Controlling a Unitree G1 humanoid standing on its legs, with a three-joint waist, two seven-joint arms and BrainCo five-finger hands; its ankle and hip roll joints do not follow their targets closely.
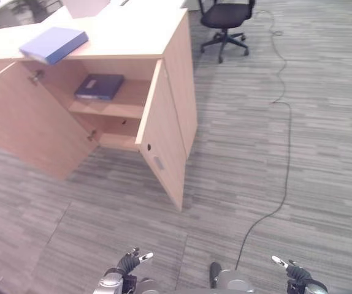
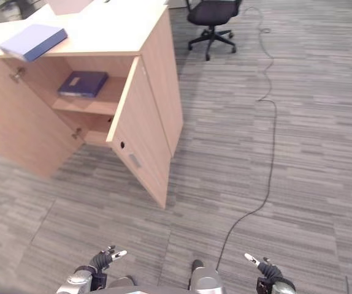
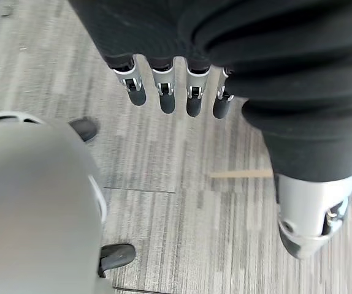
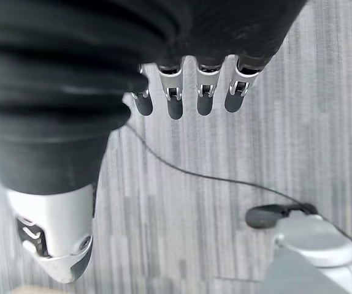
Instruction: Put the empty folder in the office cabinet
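A light blue folder (image 1: 54,44) lies flat on top of the wooden office cabinet (image 1: 170,73) at the upper left. Both cabinet doors stand open. A darker blue folder (image 1: 99,86) lies on the upper shelf inside. My left hand (image 1: 129,264) hangs low at the bottom edge, far from the cabinet, fingers (image 3: 162,92) straight and holding nothing. My right hand (image 1: 292,271) hangs low at the bottom right, fingers (image 4: 203,92) straight and empty too.
The right cabinet door (image 1: 164,147) swings out toward me over the grey carpet. A black office chair (image 1: 225,21) stands at the top behind the cabinet. A thin black cord (image 1: 284,153) runs across the carpet on the right.
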